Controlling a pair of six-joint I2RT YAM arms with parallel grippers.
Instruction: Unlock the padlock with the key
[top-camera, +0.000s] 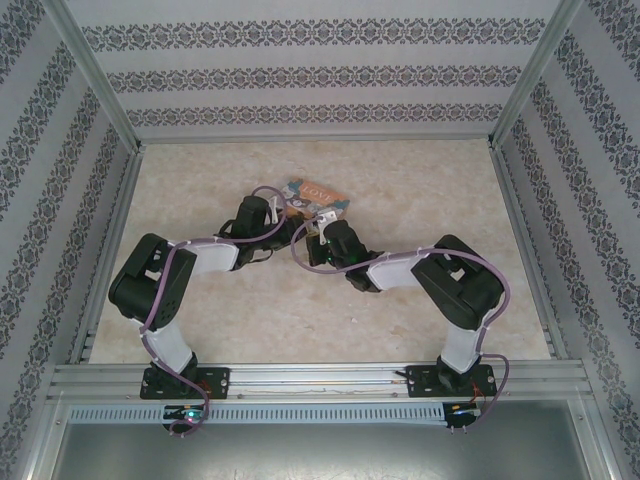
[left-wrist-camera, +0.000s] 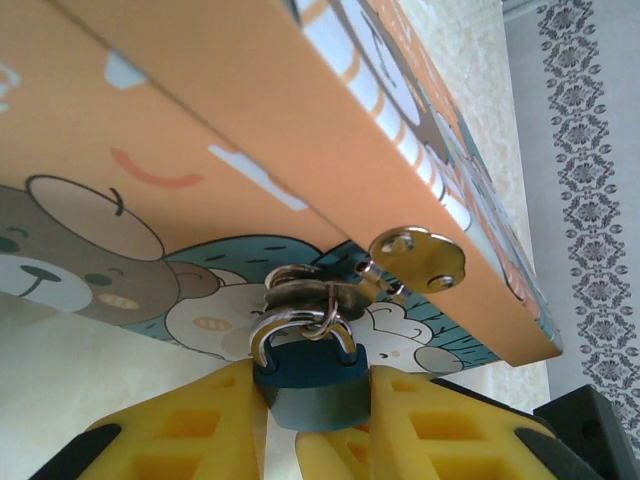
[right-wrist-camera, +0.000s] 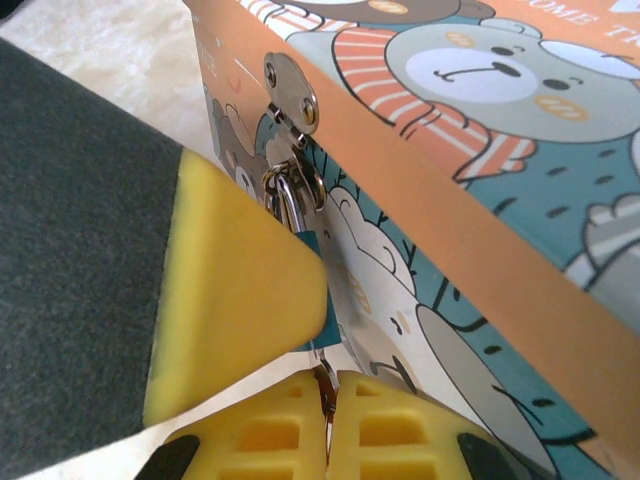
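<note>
Padlock (left-wrist-camera: 310, 385) body pinched in left claw (left-wrist-camera: 312, 412); underside hidden.

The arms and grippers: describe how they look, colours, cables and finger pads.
Both the left arm and right arm have bulky black joint housings joined by white links, with a purple cable looped along each. The left gripper and right gripper carry yellow fingers with a moulded grid of recesses, black at the roots.

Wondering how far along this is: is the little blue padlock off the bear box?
No: the padlock hangs by its shackle from the metal clasp on the tin.
</note>
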